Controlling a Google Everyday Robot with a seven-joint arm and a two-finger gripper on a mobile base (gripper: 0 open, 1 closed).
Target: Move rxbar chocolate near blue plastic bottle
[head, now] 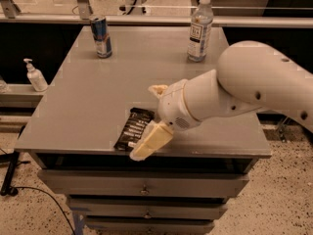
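Now we see gripper [145, 121], fingers spread, over rxbar chocolate [129, 131] nr front edge of counter [93, 97]; blue plastic bottle [199, 28] at back-right corner, drink can [101, 36] back-left.

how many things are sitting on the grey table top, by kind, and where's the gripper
snack bars: 1, the rxbar chocolate
bottles: 1, the blue plastic bottle
cans: 1, the blue and silver can
total: 3
The gripper is open over the bar's right side, near the front edge of the table.
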